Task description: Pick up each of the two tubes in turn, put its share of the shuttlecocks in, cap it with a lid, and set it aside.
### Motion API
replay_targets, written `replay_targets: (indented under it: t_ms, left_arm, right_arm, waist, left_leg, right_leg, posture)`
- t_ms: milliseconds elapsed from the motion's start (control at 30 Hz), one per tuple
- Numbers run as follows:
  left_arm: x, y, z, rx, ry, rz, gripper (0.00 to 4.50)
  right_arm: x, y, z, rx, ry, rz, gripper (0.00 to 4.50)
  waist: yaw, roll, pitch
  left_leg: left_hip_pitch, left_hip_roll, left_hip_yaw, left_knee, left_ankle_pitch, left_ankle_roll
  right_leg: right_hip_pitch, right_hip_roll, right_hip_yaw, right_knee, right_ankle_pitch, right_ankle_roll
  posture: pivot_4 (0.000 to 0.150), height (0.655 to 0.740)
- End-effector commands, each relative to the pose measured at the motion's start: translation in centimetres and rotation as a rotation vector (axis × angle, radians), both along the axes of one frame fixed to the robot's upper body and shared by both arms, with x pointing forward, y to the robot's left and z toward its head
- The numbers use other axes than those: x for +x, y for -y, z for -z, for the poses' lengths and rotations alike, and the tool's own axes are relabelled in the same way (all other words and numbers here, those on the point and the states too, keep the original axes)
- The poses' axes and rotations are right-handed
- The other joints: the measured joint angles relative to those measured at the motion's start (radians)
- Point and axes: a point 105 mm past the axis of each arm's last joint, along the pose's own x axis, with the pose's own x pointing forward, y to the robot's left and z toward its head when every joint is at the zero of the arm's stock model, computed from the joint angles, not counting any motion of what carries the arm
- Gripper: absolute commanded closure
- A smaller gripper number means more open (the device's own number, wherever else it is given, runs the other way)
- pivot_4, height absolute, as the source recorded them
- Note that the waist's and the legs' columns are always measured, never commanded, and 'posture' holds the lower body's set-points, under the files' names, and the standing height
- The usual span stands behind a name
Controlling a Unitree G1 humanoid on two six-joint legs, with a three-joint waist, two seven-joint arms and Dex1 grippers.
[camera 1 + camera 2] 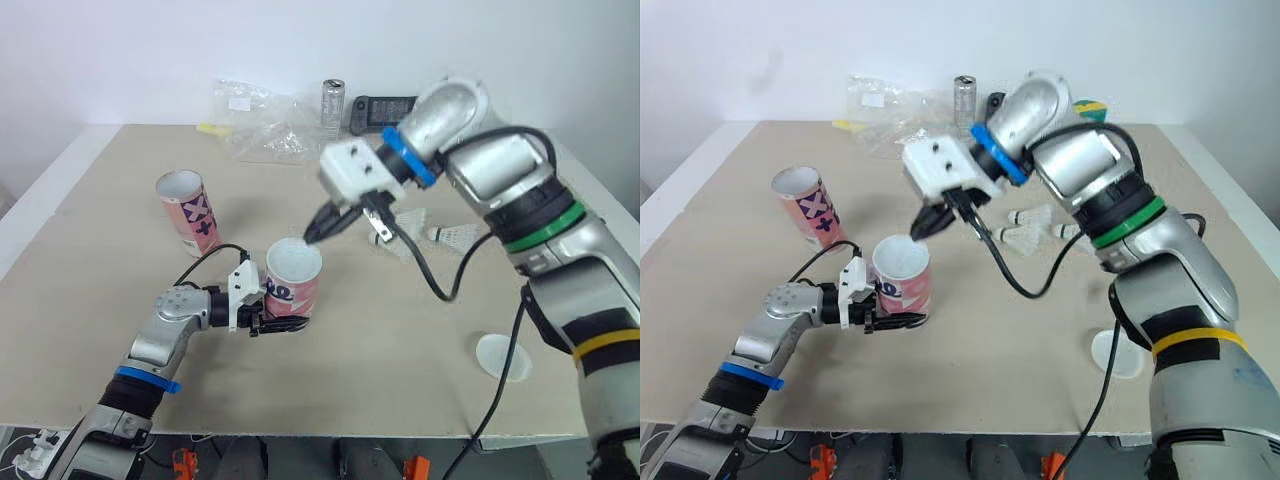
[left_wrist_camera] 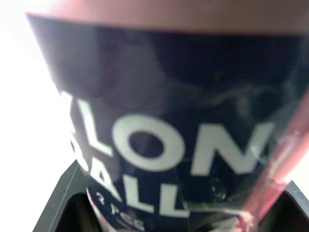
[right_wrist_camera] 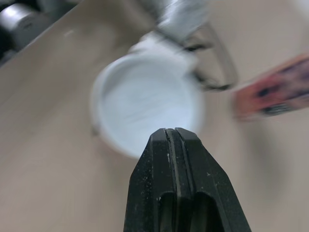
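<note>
Right now my left gripper [image 1: 284, 322] is clamped low on the front tube [image 1: 293, 280], which stands upright on the table [image 1: 100, 250] near the front edge, about midway across. In the left wrist view the tube's dark label with white letters sits close between my two fingers. The top of this tube looks white; I cannot tell whether that is a lid or the inside.

My right gripper [image 1: 314, 236] hangs just above the tube's far rim, tips pointing down at it. Its fingers [image 3: 174, 159] are pressed together with nothing between them.

The back tube [image 1: 187, 211] stands on my left side, well apart from the front one, leaning a little, its mouth open. A few shuttlecocks [image 1: 1025, 227] lie on the table to my right, behind my right arm. A loose lid [image 1: 503, 356] lies flat near the front right edge. At the table's back edge are a clear plastic bag [image 1: 258, 125] and a can [image 1: 333, 104].
</note>
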Motion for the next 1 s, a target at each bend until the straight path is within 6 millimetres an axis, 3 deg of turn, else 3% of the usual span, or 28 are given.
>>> replay_targets:
  t_ms: [33, 167, 400, 500, 567, 667, 733, 800, 900, 1000]
  left_arm:
    - [-1.3, -0.5, 4.3, 0.105, -0.160, -0.003, 1.68]
    - [-1.3, -0.5, 4.1, 0.105, -0.157, -0.004, 1.68]
    - [-1.2, -0.5, 3.9, 0.099, -0.152, -0.016, 1.68]
    - [-1.1, -0.5, 3.7, 0.089, -0.142, -0.028, 1.68]
    - [-1.0, -0.4, 3.4, 0.077, -0.131, -0.037, 1.68]
    - [-0.9, -0.4, 3.0, 0.059, -0.126, -0.048, 1.68]
    - [-0.9, -0.5, 2.9, 0.048, -0.125, -0.054, 1.68]
    - [-0.8, -0.5, 2.6, 0.032, -0.112, -0.064, 0.96]
    - [-0.8, -0.6, 2.4, 0.021, -0.121, -0.059, 0.00]
    - [-0.8, -0.6, 2.5, 0.046, -0.094, -0.040, 0.00]
  right_arm:
    - [-1.1, -1.5, 0.4, -0.025, 0.012, -0.071, 4.46]
    - [-1.2, -3.1, 1.8, -0.038, 0.016, -0.081, 4.46]
    - [-0.4, -2.7, 4.1, -0.153, 0.117, -0.107, 4.46]
    - [-1.1, -3.0, 2.1, -0.058, 0.042, -0.105, 4.46]
    - [-1.5, -2.8, -1.4, 0.086, -0.024, -0.078, 4.46]
    - [-0.8, -1.5, -4.7, 0.255, -0.071, 0.023, 4.46]
    - [-0.2, -0.3, -5.9, 0.333, -0.126, 0.110, 3.98]
    - [-0.4, 3.0, -5.6, 0.393, -0.169, 0.196, 3.11]
    - [-0.6, 5.3, -4.6, 0.448, -0.199, 0.304, 1.78]
    - [-1.2, 6.6, -2.9, 0.479, -0.221, 0.365, 0.42]
  waist:
    - [0.000, 0.000, 0.000]
    - [0.000, -0.001, -0.001]
    - [-0.001, -0.001, -0.004]
    - [-0.001, -0.001, -0.005]
    - [-0.001, -0.002, -0.005]
    - [0.001, -0.002, -0.003]
    - [0.002, -0.002, -0.003]
    - [0.009, -0.004, -0.003]
    - [0.010, -0.005, -0.002]
    - [0.000, 0.002, 0.002]
  left_leg:
    - [0.000, 0.000, 0.000, 0.000, 0.000, 0.000]
    - [0.000, 0.001, -0.001, 0.000, 0.000, 0.000]
    - [0.003, 0.001, -0.001, -0.003, 0.000, 0.000]
    - [0.006, 0.001, -0.001, -0.003, 0.000, 0.000]
    - [0.005, 0.001, 0.000, -0.003, 0.000, 0.000]
    - [0.001, 0.001, 0.000, -0.003, 0.000, 0.000]
    - [-0.001, 0.000, -0.001, -0.004, 0.000, 0.000]
    - [-0.001, 0.000, -0.002, -0.005, -0.001, -0.001]
    - [-0.002, -0.001, -0.003, -0.005, -0.005, -0.004]
    - [-0.003, -0.001, -0.001, -0.006, -0.006, -0.002]
  right_leg:
    - [0.000, 0.000, 0.000, 0.000, 0.000, 0.000]
    - [0.000, 0.001, -0.002, 0.000, 0.000, 0.001]
    - [0.001, 0.001, -0.002, 0.000, 0.000, -0.001]
    - [0.001, 0.001, -0.001, 0.000, -0.001, -0.004]
    - [0.001, 0.001, -0.001, 0.000, -0.001, -0.005]
    - [-0.001, 0.001, -0.001, 0.000, -0.001, -0.004]
    - [-0.001, 0.000, -0.001, 0.000, 0.000, -0.001]
    - [-0.001, 0.000, -0.001, -0.001, 0.001, -0.005]
    - [-0.001, -0.001, -0.003, -0.003, -0.002, -0.004]
    - [-0.003, -0.001, 0.000, -0.002, -0.003, -0.004]
  posture:
    - [0.150, 0.7236]
    - [0.150, 0.7236]
    - [0.150, 0.7236]
    - [0.150, 0.7236]
    - [0.150, 0.7236]
    - [0.150, 0.7236]
    - [0.150, 0.7236]
    - [0.150, 0.7236]
    - [0.150, 0.7236]
    - [0.150, 0.7236]
